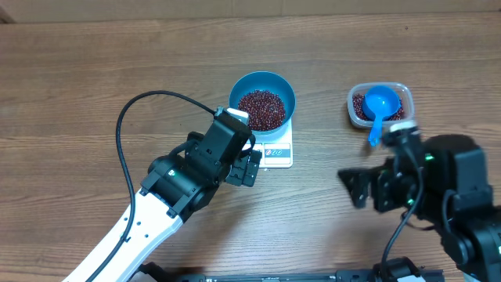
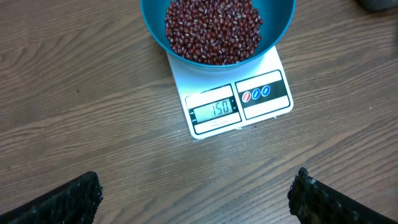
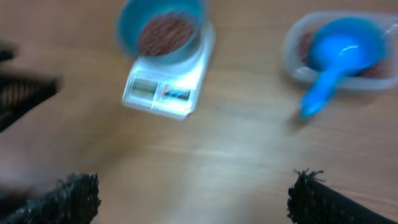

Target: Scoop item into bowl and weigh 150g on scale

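Note:
The blue bowl [image 1: 243,84] stands on the white scale [image 1: 277,153], holding a heap of dark red-brown beans [image 1: 262,108]. In the left wrist view the beans [image 2: 212,28] cover the bottom of the bowl [image 2: 155,25], and the display of the scale [image 2: 261,93] reads 150. My left gripper [image 1: 249,164] hangs open just in front of the scale, with only bare wood between its jaws [image 2: 196,199]. My right gripper [image 1: 376,160] is open and empty, in front of the tub. Its blurred wrist view shows the bowl [image 3: 127,28], the scale [image 3: 165,87] and the open gripper [image 3: 194,199].
A clear plastic tub [image 1: 401,94] at the back right holds more beans and a small blue scoop [image 1: 380,106] whose handle sticks out over the front rim. The left arm's black cable [image 1: 125,125] loops over the table's left side.

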Robot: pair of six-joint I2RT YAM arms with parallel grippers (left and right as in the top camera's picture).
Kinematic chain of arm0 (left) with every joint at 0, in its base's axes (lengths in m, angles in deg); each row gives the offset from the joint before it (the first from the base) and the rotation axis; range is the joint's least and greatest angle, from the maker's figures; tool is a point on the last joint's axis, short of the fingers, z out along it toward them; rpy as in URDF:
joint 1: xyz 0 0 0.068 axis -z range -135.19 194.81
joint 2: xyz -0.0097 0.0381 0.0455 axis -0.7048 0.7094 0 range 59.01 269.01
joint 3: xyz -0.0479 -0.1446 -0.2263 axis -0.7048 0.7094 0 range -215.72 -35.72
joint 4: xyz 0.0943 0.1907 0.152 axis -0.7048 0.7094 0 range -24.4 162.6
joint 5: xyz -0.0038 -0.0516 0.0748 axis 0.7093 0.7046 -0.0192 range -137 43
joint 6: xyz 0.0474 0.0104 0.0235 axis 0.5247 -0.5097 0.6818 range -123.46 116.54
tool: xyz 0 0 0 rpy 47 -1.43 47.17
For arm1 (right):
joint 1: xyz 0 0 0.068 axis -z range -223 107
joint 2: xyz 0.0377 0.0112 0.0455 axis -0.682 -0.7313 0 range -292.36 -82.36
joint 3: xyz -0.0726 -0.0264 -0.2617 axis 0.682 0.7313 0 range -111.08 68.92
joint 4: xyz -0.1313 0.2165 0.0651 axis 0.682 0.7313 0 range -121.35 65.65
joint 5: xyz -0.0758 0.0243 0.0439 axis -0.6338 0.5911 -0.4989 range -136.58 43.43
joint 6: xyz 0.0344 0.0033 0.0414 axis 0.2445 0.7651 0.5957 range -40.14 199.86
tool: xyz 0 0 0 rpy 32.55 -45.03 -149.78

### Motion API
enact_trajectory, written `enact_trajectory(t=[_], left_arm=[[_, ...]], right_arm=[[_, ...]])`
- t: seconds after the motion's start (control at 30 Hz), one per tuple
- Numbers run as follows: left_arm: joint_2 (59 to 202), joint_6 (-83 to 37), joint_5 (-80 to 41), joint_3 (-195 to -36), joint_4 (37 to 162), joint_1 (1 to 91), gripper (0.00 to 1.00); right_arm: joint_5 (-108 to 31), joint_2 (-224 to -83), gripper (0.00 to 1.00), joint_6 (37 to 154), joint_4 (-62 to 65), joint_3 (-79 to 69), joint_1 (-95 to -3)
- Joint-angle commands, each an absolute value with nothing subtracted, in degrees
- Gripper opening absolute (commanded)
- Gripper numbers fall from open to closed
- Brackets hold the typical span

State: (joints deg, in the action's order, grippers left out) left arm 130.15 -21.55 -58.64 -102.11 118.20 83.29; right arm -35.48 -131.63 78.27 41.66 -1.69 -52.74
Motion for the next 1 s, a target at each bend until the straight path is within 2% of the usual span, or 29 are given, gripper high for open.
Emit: enact_trajectory(t=[0.0,0.3,0.5,0.7,0.97], left_arm=[[129.5,-21.7,-59.0,-103.4,118.1,83.0,1.0],[129.5,-21.7,-59.0,-103.4,118.1,83.0,1.0],[129.5,-21.7,-59.0,-103.4,118.1,83.0,0.99],[129.5,-21.7,-59.0,-103.4,118.1,83.0,1.0],[129.5,-21.7,-59.0,-103.4,118.1,83.0,1.0]], right_arm=[[-36.0,-125.8,1.0,69.9,33.7,4.6,-45.5],[-33.3,-104.3,1.0,68.2,-0.3,34.5,-40.3],[-28.3,-89.9,1.0,68.2,-17.0,52.8,-39.5],[-28.4,-82.5,1.0,68.2,-23.4,60.9,-39.5],[-31.1,-82.5,1.0,70.9,-24.0,64.4,-40.0]])
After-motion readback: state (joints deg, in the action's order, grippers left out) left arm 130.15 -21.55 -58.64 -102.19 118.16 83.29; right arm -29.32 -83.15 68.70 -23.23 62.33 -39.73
